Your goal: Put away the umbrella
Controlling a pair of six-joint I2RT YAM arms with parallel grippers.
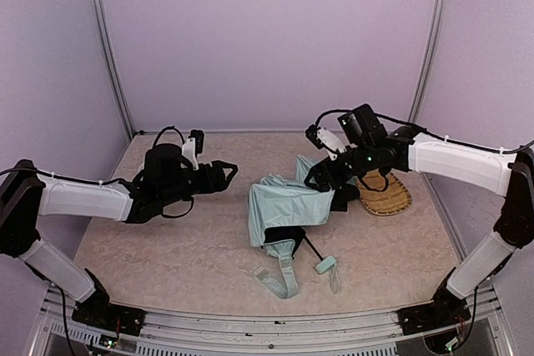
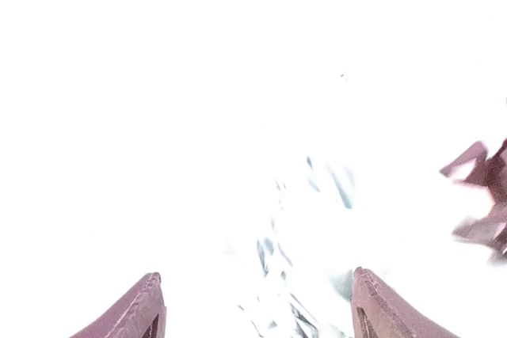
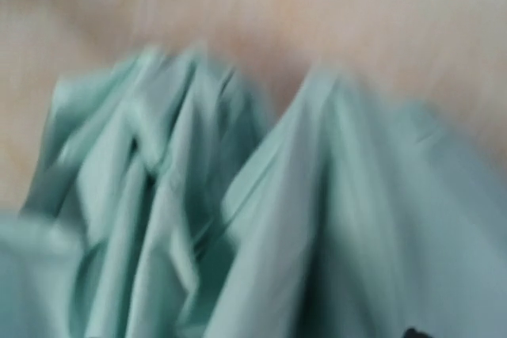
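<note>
The task is, by my reading, at an early or middle stage: nothing is stowed yet. The umbrella lies loose on the worktop, a little toward 5 o'clock from the centre. Its mint canopy is collapsed but crumpled and spread, neither rolled nor wrapped. The thin black shaft runs out toward 5 o'clock to the pale green handle, which rests flat on the worktop. A pale band of fabric trails out from the canopy at 6 o'clock, unfastened.

The left pincer hangs at 9 o'clock of the canopy, clear of it. Its fingers stand apart with nothing between them, and the washed-out left wrist view agrees. The right pincer is at the canopy's 1 o'clock edge, right over the cloth. Its wrist view shows little but blurred green folds, but it is apart, not nipping the fabric.

A woven tray sits at 3 o'clock, just past the right arm.

What seems left is to gather and tighten the canopy, secure it, and set the umbrella aside.
</note>
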